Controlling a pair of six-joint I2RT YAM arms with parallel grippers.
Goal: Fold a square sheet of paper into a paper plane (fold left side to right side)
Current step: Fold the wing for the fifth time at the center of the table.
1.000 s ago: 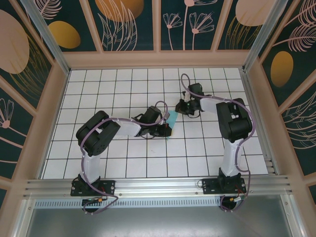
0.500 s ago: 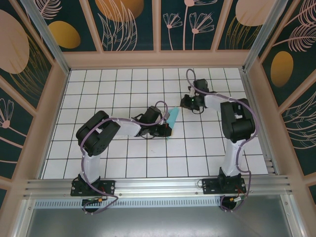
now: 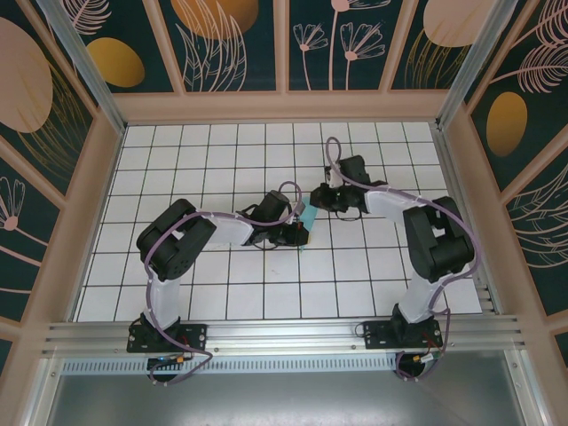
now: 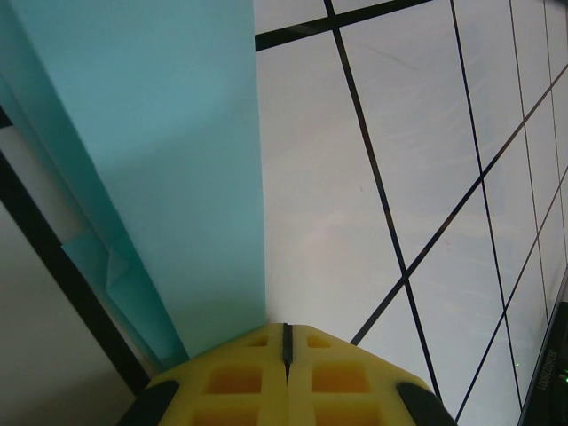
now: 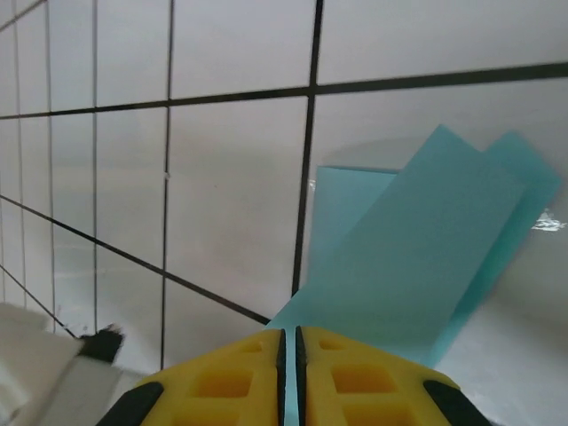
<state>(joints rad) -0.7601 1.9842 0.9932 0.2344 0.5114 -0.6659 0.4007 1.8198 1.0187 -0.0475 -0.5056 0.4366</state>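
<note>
L end effector point(image 4: 286, 351): yellow pads pressed tight together, no gap betw. them, so it's closed. The paper point(image 4: 169, 151) comes out from under one pad & runs away as a long turquoise strip, w/ a narrower folded layer along one edge. We can't tell if the pads pinch it or just sit on it.

R end effector point(image 5: 288, 355): pads slightly open, w/ a thin turquoise sliver in the gap, so it's not gripping the paper. Past the pads the paper spreads into two overlapping layers, w/ a soft shadow on the counter point(image 5: 231, 177) behind it.

From above, we see the L end effector point(image 3: 300, 233) at the paper's near end & the R end effector point(image 3: 317, 196) at its far end, near the counter's middle. The counter is white w/ black grid lines. The L arm point(image 3: 222, 229) reaches in from the left. The R arm point(image 3: 417, 222) bends in from the right.
</note>
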